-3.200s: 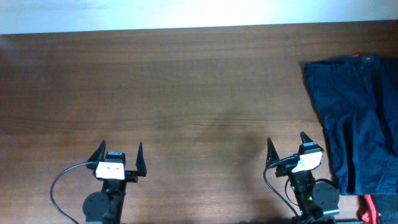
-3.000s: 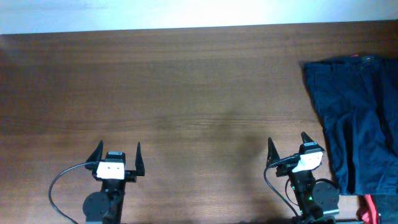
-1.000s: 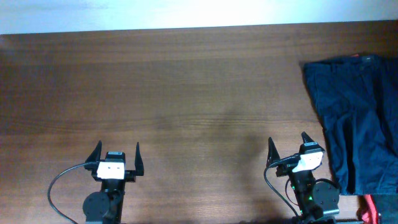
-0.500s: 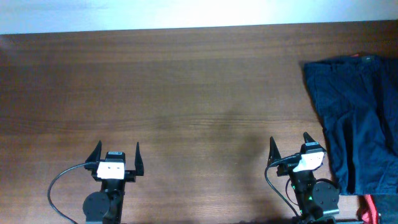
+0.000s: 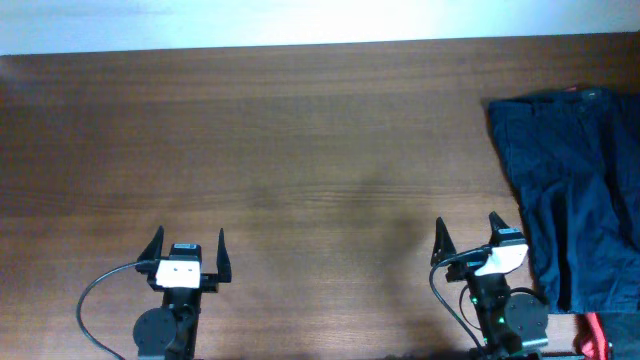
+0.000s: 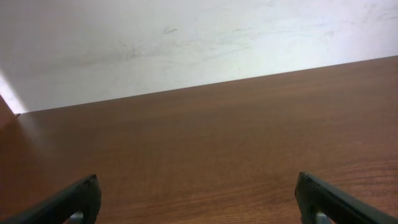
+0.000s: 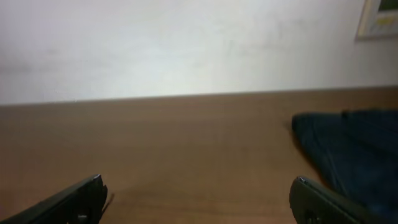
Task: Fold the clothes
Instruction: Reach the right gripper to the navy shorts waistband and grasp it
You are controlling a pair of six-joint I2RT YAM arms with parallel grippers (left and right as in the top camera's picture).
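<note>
Brown wood grain of the table over nearly the whole overhead view, with a pale wall beyond its far edge along the top.

Low at the bottom left, the left gripper, pointing toward the top of the frame. Black fingers spread wide in a V, holding nothing. White wrist block just behind them, round black base below, a thin cable looping off to the left.

Low at the bottom right, the right gripper, likewise aimed up the frame. Fingers also splayed fully apart and empty, with a small green light on the base beneath. Of both arms, little more than wrist and base showing, well apart from each other along the table's near edge. In each wrist view, two dark fingertips in the lower corners, bare wood between them and white wall above, with the navy shorts also showing at the right of the right one.

At the right edge of the overhead view, dark navy shorts, lying flat on the wood and cut off by the frame. Long axis up-and-down in the picture, from upper right to lower right, the left border slanting down and to the right. Impossible to tell which end holds the waistband. Just to the right of the right gripper, near it but not touching. In the lower right corner, a scrap of red cloth past the lower end.
</note>
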